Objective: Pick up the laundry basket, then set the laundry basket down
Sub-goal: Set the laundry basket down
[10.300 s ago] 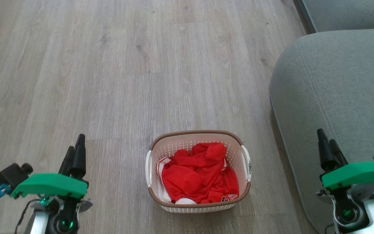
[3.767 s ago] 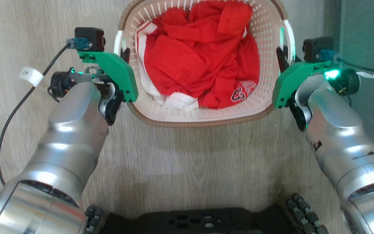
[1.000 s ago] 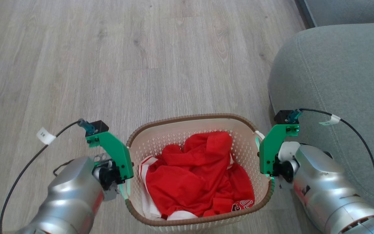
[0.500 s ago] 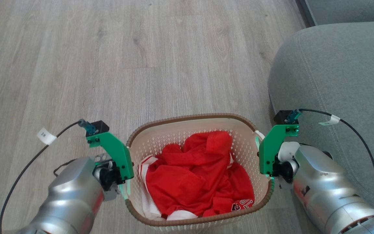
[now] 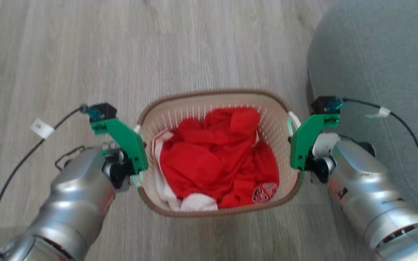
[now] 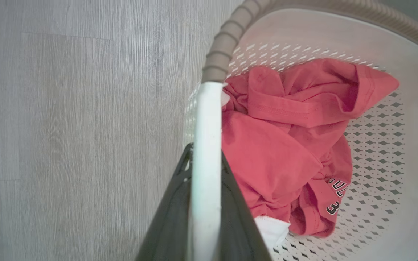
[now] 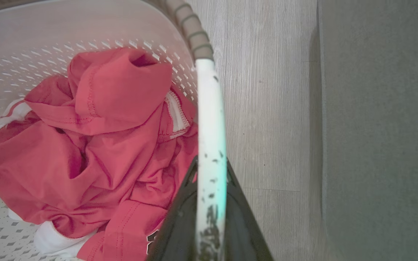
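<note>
Here we hold a small cream-white perforated laundry basket (image 5: 194, 108) with rounded corners, a brown woven-look rim and white side handles; red clothing (image 5: 212, 159) is heaped inside. Our left gripper (image 6: 206, 152) is clamped on the left handle (image 6: 205, 116), our right gripper (image 7: 210, 161) on the right handle (image 7: 209, 108). The basket hangs between them over grey wood floor (image 5: 85, 54), beside a grey sofa (image 5: 376, 54).
</note>
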